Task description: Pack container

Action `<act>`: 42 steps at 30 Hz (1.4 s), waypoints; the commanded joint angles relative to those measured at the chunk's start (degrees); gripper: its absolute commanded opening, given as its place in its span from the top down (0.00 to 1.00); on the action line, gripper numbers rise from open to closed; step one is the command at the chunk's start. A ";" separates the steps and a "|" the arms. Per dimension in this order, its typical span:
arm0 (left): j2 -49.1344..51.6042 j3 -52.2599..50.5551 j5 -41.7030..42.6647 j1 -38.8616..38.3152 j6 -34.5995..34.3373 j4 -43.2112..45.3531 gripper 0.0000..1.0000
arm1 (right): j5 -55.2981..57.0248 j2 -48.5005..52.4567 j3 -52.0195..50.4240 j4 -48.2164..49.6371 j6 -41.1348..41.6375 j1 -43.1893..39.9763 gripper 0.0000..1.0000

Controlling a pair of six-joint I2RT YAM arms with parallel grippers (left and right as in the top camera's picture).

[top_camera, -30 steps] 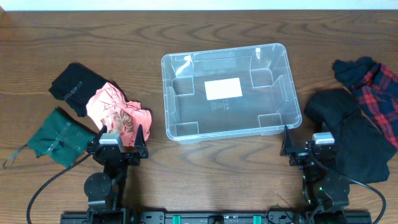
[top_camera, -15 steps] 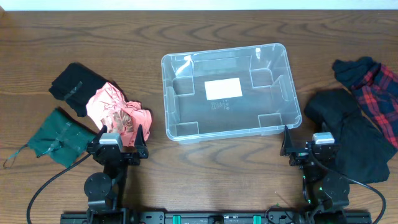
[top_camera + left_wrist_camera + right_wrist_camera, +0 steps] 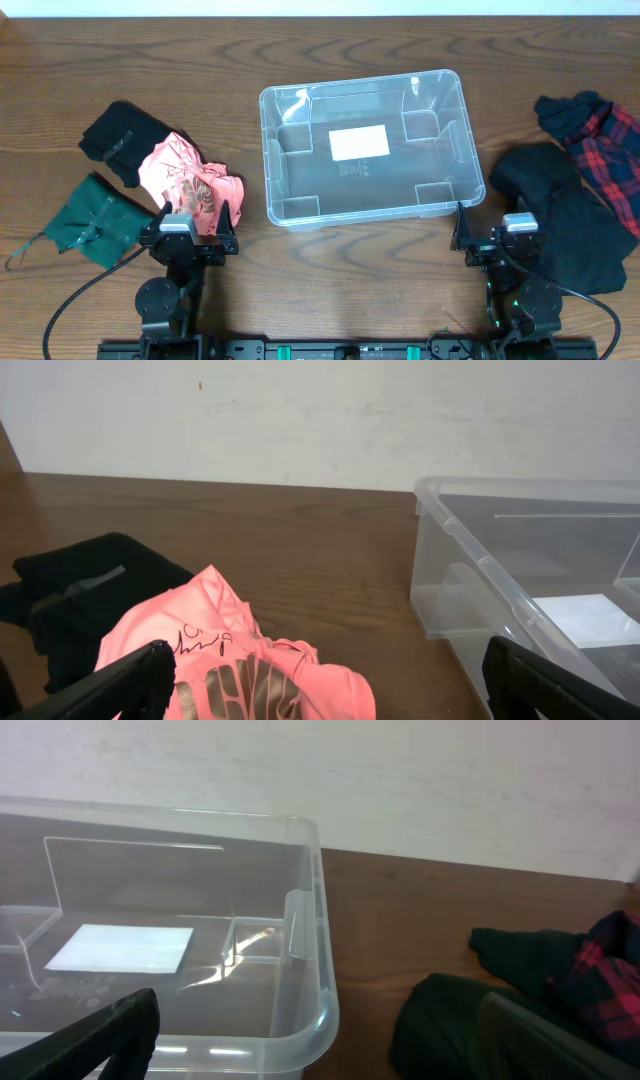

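The clear plastic container (image 3: 275, 100) stands empty at the table's middle, a white label on its base; it also shows in the left wrist view (image 3: 470, 550) and the right wrist view (image 3: 318, 900). My left gripper (image 3: 193, 222) is open at the front left, over the near edge of a pink garment (image 3: 185, 178), holding nothing. My right gripper (image 3: 490, 232) is open at the front right, between the container's near right corner and a black garment (image 3: 560, 215), holding nothing.
A black garment (image 3: 120, 140) and a dark green one (image 3: 95, 218) lie left of the pink one. A red and black plaid garment (image 3: 600, 140) lies at the far right. Bare wood shows behind and in front of the container.
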 commanded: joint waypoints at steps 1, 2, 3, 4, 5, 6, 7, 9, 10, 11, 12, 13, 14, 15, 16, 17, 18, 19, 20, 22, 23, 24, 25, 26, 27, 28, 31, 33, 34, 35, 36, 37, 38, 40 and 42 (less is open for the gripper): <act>-0.28 -1.86 0.59 -0.17 -0.50 -0.44 0.02 | -0.50 -0.33 -0.31 -0.02 -0.61 -0.37 0.01; -0.28 -1.86 0.59 -0.17 -0.50 -0.44 0.02 | -0.46 -0.33 -0.31 -0.02 -0.63 -0.37 0.01; -0.31 -1.86 0.57 -0.17 -0.50 -0.44 0.02 | -0.48 -0.33 -0.31 -0.02 -0.61 -0.37 0.01; -0.28 -1.86 0.59 -0.17 -0.50 -0.44 0.02 | -0.48 -0.33 -0.31 -0.02 -0.63 -0.37 0.01; -0.28 -1.86 0.63 -0.17 -0.52 -0.44 0.02 | -0.50 -0.33 -0.31 -0.02 -0.61 -0.37 0.01; -0.28 -1.86 0.63 -0.17 -0.52 -0.44 0.02 | -0.46 -0.33 -0.31 -0.02 -0.63 -0.37 0.01; -0.31 -1.86 0.61 -0.17 -0.50 -0.44 0.02 | -0.39 -0.33 -0.31 -0.02 -0.66 -0.37 0.01; -0.28 -1.86 0.59 -0.17 -0.52 -0.44 0.02 | -0.48 -0.33 -0.31 -0.02 -0.61 -0.37 0.01; -0.31 -1.86 0.61 -0.17 -0.52 -0.42 0.02 | -0.46 -0.33 -0.31 0.00 -0.59 -0.37 0.01; -0.28 -1.86 0.61 -0.17 -0.52 -0.44 0.02 | -0.46 -0.33 -0.31 0.00 0.13 -0.37 0.01; -0.22 -1.86 0.61 -0.17 -0.55 -0.44 0.02 | -0.44 -0.33 -0.31 0.00 1.79 -0.37 0.01; -0.07 -1.84 0.61 -0.17 -1.38 -0.37 0.02 | -0.42 -0.33 -0.28 -0.02 3.32 -0.37 0.01; 0.04 -1.73 0.61 -0.17 -3.21 -0.46 0.02 | -0.42 -0.33 -0.22 -0.07 4.17 -0.37 0.01; 0.31 -1.42 0.68 -0.17 -6.19 -0.98 0.02 | -0.39 -0.33 0.09 -0.17 5.31 -0.37 0.01; 0.57 -0.92 1.03 -0.17 -7.91 -1.79 0.02 | 0.00 -0.33 0.55 -0.31 6.03 -0.39 0.01; 0.96 -0.24 1.03 -0.17 -8.85 -2.84 0.02 | 1.03 -0.33 1.36 -0.63 6.78 -0.39 0.01; 1.51 0.55 1.03 -0.17 -9.22 -3.85 0.02 | 2.14 -0.31 2.27 -0.87 6.93 -0.39 0.01; 2.27 1.60 1.03 -0.17 -9.64 -4.68 0.02 | 3.58 -0.24 3.56 -1.36 6.93 -0.39 0.01; 3.06 2.73 1.05 -0.17 -10.01 -5.31 0.02 | 4.55 -0.09 5.03 -2.21 6.93 -0.39 0.01; 5.29 6.23 1.03 -0.17 -10.21 -7.26 0.02 | 6.10 0.70 9.09 -5.14 6.93 -0.39 0.01; 6.56 8.15 1.03 -0.17 -10.19 -8.15 0.02 | 6.93 1.36 11.41 -7.02 6.93 -0.39 0.01; 8.02 10.21 1.03 -0.17 -10.19 -8.98 0.02 | 8.07 2.38 14.27 -9.35 7.15 -0.39 0.01; 9.97 12.72 1.01 -0.17 -10.14 -10.01 0.02 | 9.09 3.52 16.79 -11.43 7.34 -0.39 0.01; 11.76 14.95 1.01 -0.17 -10.14 -11.06 0.02 | 10.08 5.18 19.89 -14.19 7.34 -0.39 0.01; 13.68 17.27 1.01 -0.17 -10.14 -12.28 0.02 | 11.02 6.86 22.62 -16.79 7.61 -0.39 0.01; 15.65 19.45 1.01 -0.17 -10.16 -13.42 0.02 | 12.31 9.20 25.94 -20.22 8.48 -0.39 0.01; 22.12 25.22 1.01 -0.17 -10.19 -16.09 0.02 | 14.71 17.11 34.62 -29.20 10.21 -0.39 0.01; 26.10 28.28 1.16 -0.17 -10.21 -17.92 0.02 | 14.71 23.21 40.06 -34.67 10.16 -0.42 0.01; 27.74 29.49 1.66 -0.17 -10.21 -18.82 0.02 | 14.86 26.08 42.45 -37.22 10.19 -0.48 0.01; 29.29 30.62 2.21 -0.17 -10.21 -19.76 0.02 | 15.19 28.98 44.81 -39.93 10.27 -0.70 0.01; 30.91 31.67 2.95 -0.17 -10.19 -20.61 0.02 | 15.47 32.35 47.34 -42.93 10.34 -1.22 0.01; 32.06 32.28 3.76 -0.17 -10.19 -20.98 0.02 | 15.45 35.17 49.33 -45.22 10.32 -1.95 0.01; 33.18 32.70 4.46 -0.17 -10.19 -21.09 0.02 | 15.19 38.49 51.41 -47.50 10.29 -3.02 0.01; 34.47 32.89 5.55 -0.17 -10.19 -21.05 0.02 | 14.75 44.50 54.86 -51.43 10.32 -5.64 0.01; 35.06 32.89 5.53 -0.17 -10.19 -21.09 0.02 | 12.55 49.96 57.68 -53.77 9.92 -8.68 0.01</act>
